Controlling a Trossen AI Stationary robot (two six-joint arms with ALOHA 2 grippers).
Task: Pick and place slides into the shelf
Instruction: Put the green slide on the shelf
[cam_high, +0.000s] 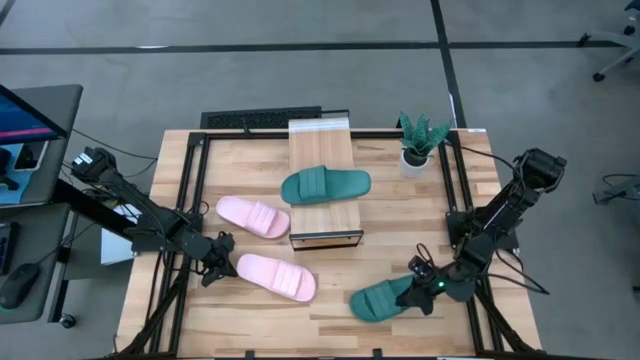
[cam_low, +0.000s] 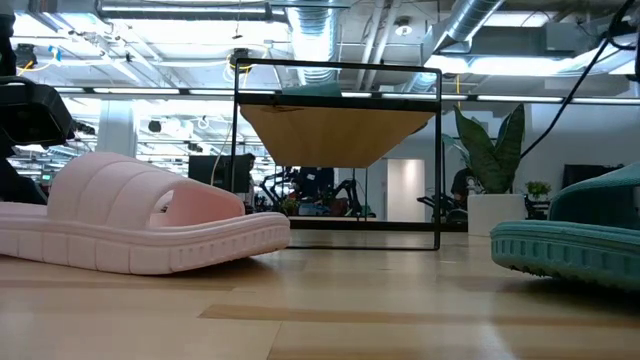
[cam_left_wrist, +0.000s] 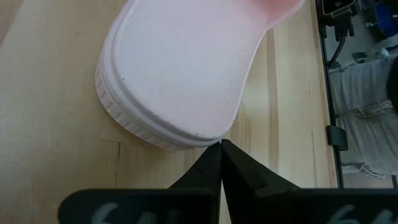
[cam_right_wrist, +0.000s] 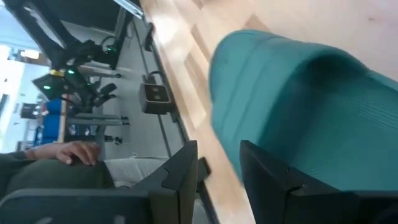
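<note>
High view, starting at the desk's near edge: the right pincer (cam_high: 418, 290) sits low at the front right, at the end of a dark teal slide (cam_high: 382, 299) that lies flat on the desk (cam_high: 330, 330). In the right wrist view its two dark fingers (cam_right_wrist: 180, 177) stand apart, one on the slide's edge and one just outside it with desk showing between them; whether they press on the foam cannot be told. That same view shows a person's hand (cam_right_wrist: 78, 151) resting off beyond the desk's side.

A little farther in and to the left, a light pink slide (cam_high: 276, 275) lies on the desk. The left pincer (cam_high: 218, 262) is at its end, fingers closed together to a point with nothing between them; in the left wrist view the closed tips (cam_left_wrist: 220, 149) touch the rim of the pink sole (cam_left_wrist: 180, 68).

Beyond that lies the second pink slide (cam_high: 253, 216), flat on the desk just left of the shelf (cam_high: 322, 150). The shelf runs from mid-desk toward the far edge, and the second teal slide (cam_high: 325, 185) lies crosswise on its light wood top, overhanging both sides.

At the far right of the desk stands a small potted plant (cam_high: 420, 142) in a white pot. A dark keyboard (cam_high: 260, 119) lies along the far edge behind the shelf.
</note>
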